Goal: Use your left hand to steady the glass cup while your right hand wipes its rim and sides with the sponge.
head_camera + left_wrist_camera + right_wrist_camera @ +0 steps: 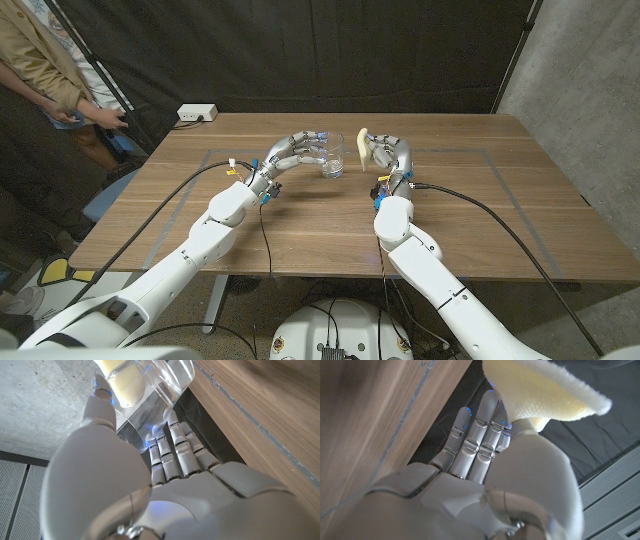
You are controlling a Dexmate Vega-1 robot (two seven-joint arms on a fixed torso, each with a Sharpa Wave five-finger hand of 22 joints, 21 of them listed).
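A clear glass cup [332, 157] is held upright above the wooden table [300, 220], a little behind its middle. My left hand [292, 152] wraps around the cup from its left side; the left wrist view shows the cup [160, 380] between thumb and fingers [172, 450]. My right hand [388, 155] is just right of the cup and holds a pale yellow sponge [364, 146] pinched upright, a small gap from the glass. In the right wrist view the sponge [545, 395] sticks out past the thumb.
A white power strip [196, 114] lies at the table's far left corner. A person [50, 70] stands beyond the table's left side. Black curtains hang behind. Cables [480, 210] run along both arms over the table.
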